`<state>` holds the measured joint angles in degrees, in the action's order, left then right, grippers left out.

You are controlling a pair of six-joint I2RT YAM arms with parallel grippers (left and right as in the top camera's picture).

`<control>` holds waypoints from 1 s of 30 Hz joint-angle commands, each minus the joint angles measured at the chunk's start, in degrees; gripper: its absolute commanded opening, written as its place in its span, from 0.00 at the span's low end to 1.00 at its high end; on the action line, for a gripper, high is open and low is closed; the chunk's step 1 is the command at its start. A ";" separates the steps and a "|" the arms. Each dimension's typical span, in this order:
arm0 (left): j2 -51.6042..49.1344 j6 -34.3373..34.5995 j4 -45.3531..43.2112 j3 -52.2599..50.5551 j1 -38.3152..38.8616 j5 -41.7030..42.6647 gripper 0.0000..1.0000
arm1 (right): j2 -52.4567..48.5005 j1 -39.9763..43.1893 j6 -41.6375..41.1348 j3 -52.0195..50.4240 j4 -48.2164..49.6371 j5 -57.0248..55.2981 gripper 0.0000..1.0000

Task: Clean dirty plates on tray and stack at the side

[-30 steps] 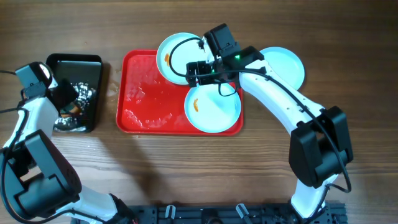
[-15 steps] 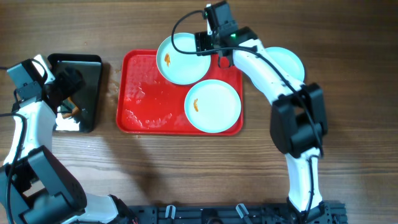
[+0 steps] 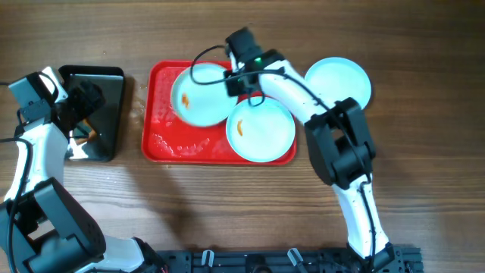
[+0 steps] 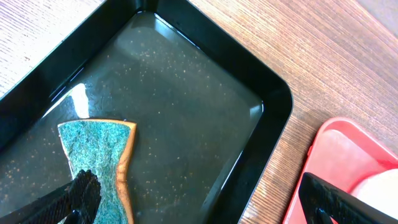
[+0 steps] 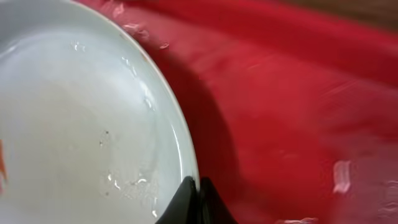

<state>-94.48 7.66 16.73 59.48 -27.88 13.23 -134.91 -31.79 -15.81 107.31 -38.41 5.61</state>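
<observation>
On the red tray (image 3: 163, 129) lie two pale plates. My right gripper (image 3: 238, 82) is shut on the right rim of the upper plate (image 3: 195, 97), which carries a small orange smear. Up close, its dark fingertips (image 5: 196, 194) pinch that plate's rim (image 5: 180, 140) above the tray's floor (image 5: 298, 124). The lower plate (image 3: 261, 130) has an orange smear near its left side. A third plate (image 3: 339, 82) sits on the table to the right of the tray. My left gripper (image 3: 82, 102) hangs open over the black tray, nothing between its fingers (image 4: 81, 194).
The black tray (image 4: 261, 106) holds shallow water and a teal sponge (image 4: 99, 152) with an orange edge. It stands left of the red tray, with a strip of wooden table (image 4: 323, 68) between them. Wet streaks mark the red tray's left half.
My right gripper has shut on the upper plate's rim, and the plate has slid left and slightly forward on the tray. My left gripper has opened and drawn back from the sponge.
</observation>
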 commanded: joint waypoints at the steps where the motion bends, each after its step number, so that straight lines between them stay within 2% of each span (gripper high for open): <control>1: 0.79 0.52 0.26 0.11 -0.37 0.72 1.00 | -0.98 -4.42 -5.57 0.00 -2.82 5.44 0.04; 4: 0.79 0.52 0.28 0.11 -0.37 0.74 1.00 | -0.98 -7.74 -9.57 0.00 -2.84 10.10 0.05; 5: 0.79 0.52 0.28 0.11 -0.37 0.72 1.00 | -0.98 -8.33 -10.43 0.00 -2.93 10.10 0.11; 6: 0.79 0.52 0.26 0.11 -0.37 0.72 1.00 | -0.94 -9.07 -12.00 0.00 -3.34 9.44 0.44; 8: 0.79 0.52 0.26 0.11 -0.37 0.72 1.00 | -0.17 -9.01 -12.28 0.26 -3.41 6.43 0.47; 11: 0.79 0.52 0.24 0.11 -0.37 0.72 1.00 | 1.38 -7.58 5.46 3.30 -2.32 0.24 0.57; 13: 0.79 0.52 0.24 0.11 -0.37 0.72 1.00 | 1.27 -6.86 17.14 3.50 -0.90 0.70 0.55; 16: 0.79 0.52 0.35 0.11 -0.37 0.72 1.00 | 1.25 -7.17 26.21 3.30 0.66 4.63 0.48; 24: 0.79 0.52 0.46 0.11 -0.37 0.72 1.00 | -1.44 -7.58 25.66 2.89 -0.04 10.16 0.44; 25: 0.79 0.52 0.46 0.11 -0.37 0.72 1.00 | -1.86 -7.58 25.44 2.86 -0.46 10.12 0.40; 26: 0.79 0.52 0.46 0.11 -0.37 0.72 1.00 | -1.92 -7.58 23.98 2.86 -0.46 9.92 0.30; 30: 0.79 0.52 0.87 0.11 -0.37 0.72 1.00 | -3.72 -7.58 21.62 2.82 -0.83 8.00 0.28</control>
<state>-94.48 7.66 17.45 59.48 -27.88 13.23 -135.33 -39.07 7.29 109.34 -38.94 14.09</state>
